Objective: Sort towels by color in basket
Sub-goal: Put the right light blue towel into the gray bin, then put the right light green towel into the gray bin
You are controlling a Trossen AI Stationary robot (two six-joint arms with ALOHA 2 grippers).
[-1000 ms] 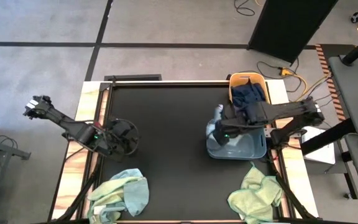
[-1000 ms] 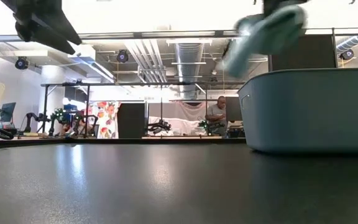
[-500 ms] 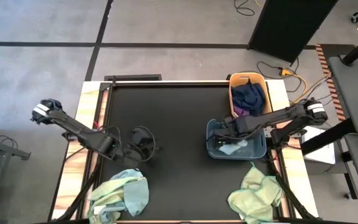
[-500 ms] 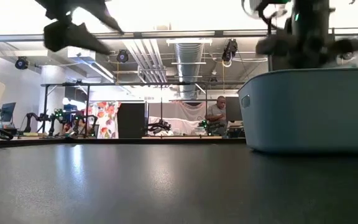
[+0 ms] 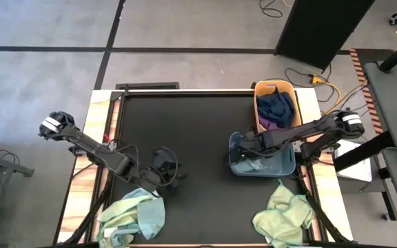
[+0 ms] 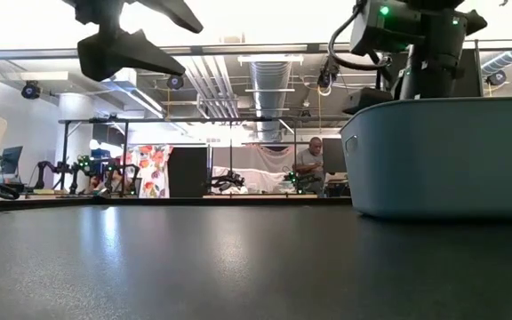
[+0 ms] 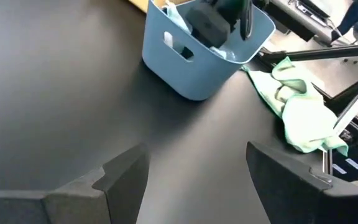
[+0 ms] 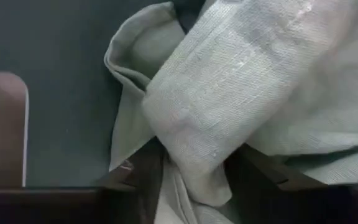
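Observation:
My right gripper point(image 5: 249, 149) reaches down inside the blue bin point(image 5: 284, 165), shut on a light blue towel point(image 8: 229, 106). Behind it, the yellow bin point(image 5: 257, 103) holds navy point(image 5: 276, 103) and purple towels. Pale yellow-green towels point(image 5: 284, 213) lie in a heap at the table's near right. A heap of pale green and light blue towels point(image 5: 133, 215) lies at the near left. My left gripper point(image 5: 163, 165) hangs open above the table, just beyond that heap and touching nothing. My right gripper pinches a bunched fold of the light blue towel point(image 8: 191, 177) between its two fingers, several layers thick. The fingers come from above, pointing down into the blue bin. The rest of the cloth spreads below them inside the bin.
The blue bin's wall point(image 6: 452, 160) fills the right of the low view. The black table point(image 5: 185, 124) is bare through its middle and far left. Cables and a dark cabinet stand on the floor beyond the far edge. A person sits far back in the room point(image 6: 309, 160).
My right gripper has gone down from above the blue bin's left rim into the bin, carrying the light blue towel, which now lies inside. My left gripper has moved toward the near edge and to the right, closer to the near-left heap.

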